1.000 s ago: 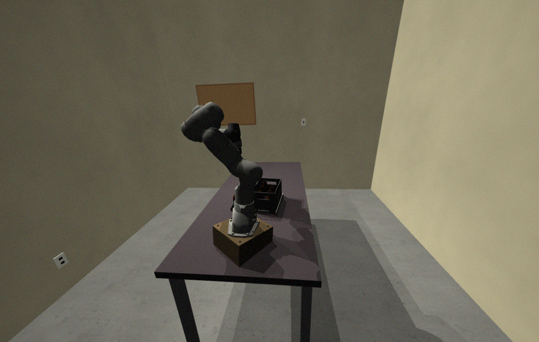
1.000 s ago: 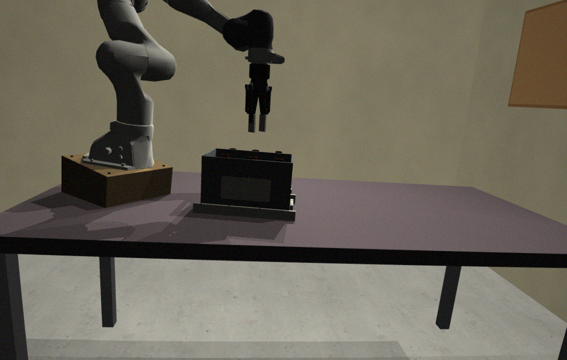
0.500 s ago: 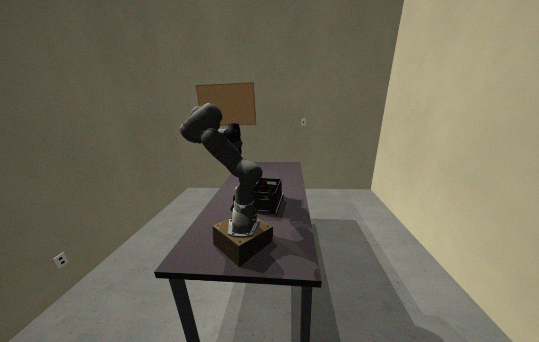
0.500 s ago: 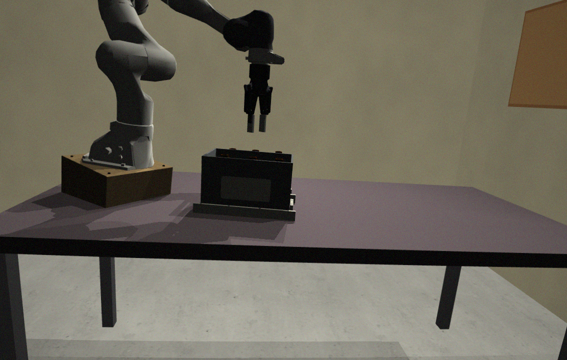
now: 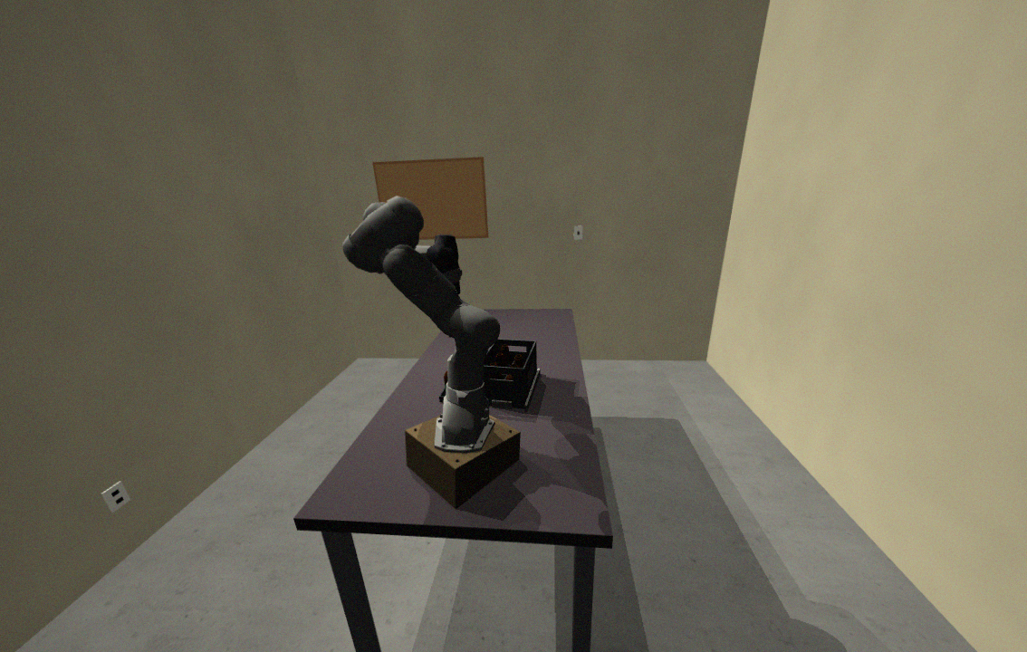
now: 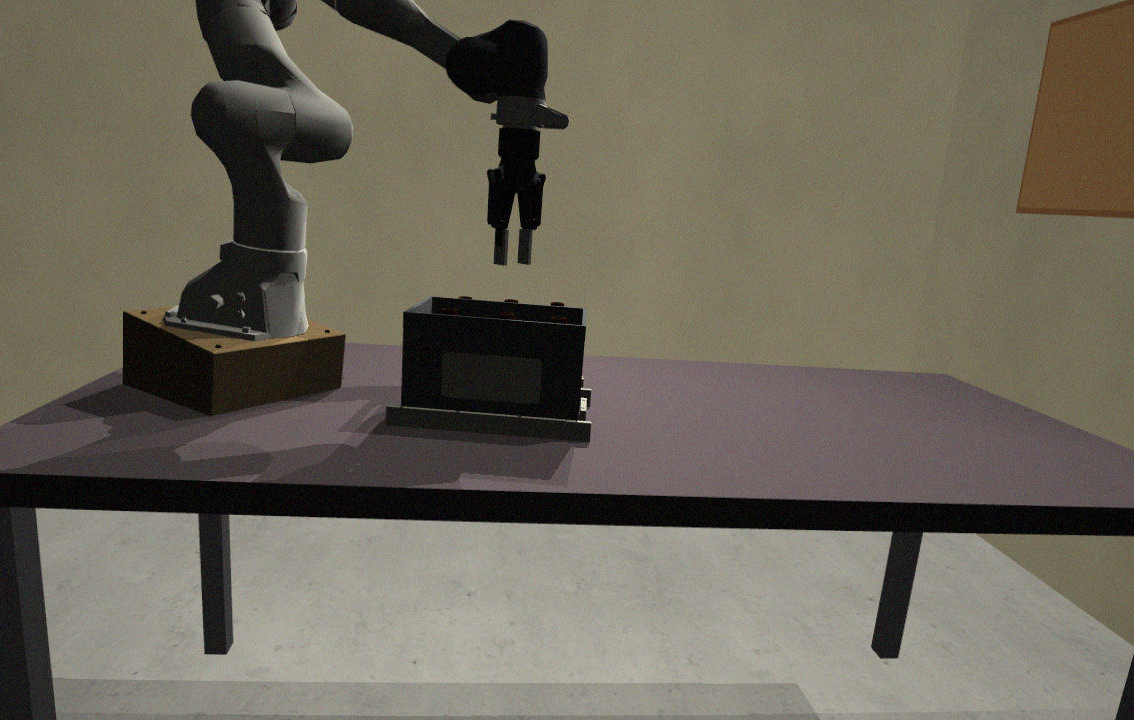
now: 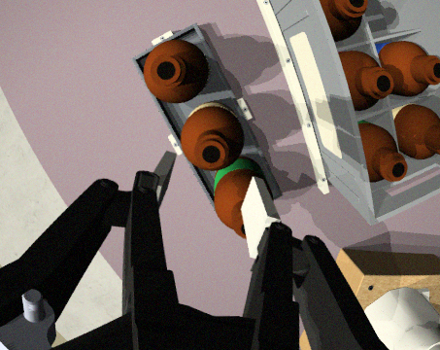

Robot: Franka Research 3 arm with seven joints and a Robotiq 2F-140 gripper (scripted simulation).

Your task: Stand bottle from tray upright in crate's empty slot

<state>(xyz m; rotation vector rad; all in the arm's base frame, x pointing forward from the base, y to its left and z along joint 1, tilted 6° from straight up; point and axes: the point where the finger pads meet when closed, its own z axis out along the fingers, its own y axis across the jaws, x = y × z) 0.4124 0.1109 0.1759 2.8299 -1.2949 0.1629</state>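
Note:
In the wrist view a narrow grey tray (image 7: 203, 117) holds three brown bottles upright in a row: one at the far end (image 7: 176, 70), one in the middle (image 7: 212, 138) and one with a green label (image 7: 235, 197) at the near end. To its right stands the grey crate (image 7: 369, 85) with several brown bottles; its far right slot (image 7: 401, 3) looks empty. My gripper (image 7: 210, 182) is open and empty, high above the near end of the tray. In the exterior view it (image 6: 511, 248) hangs above the dark crate (image 6: 493, 367).
The arm's wooden base block (image 6: 231, 358) stands left of the crate and also shows in the wrist view (image 7: 382, 279). In the top view the arm hides the gripper and part of the crate (image 5: 511, 369). The tray lies near the table's edge.

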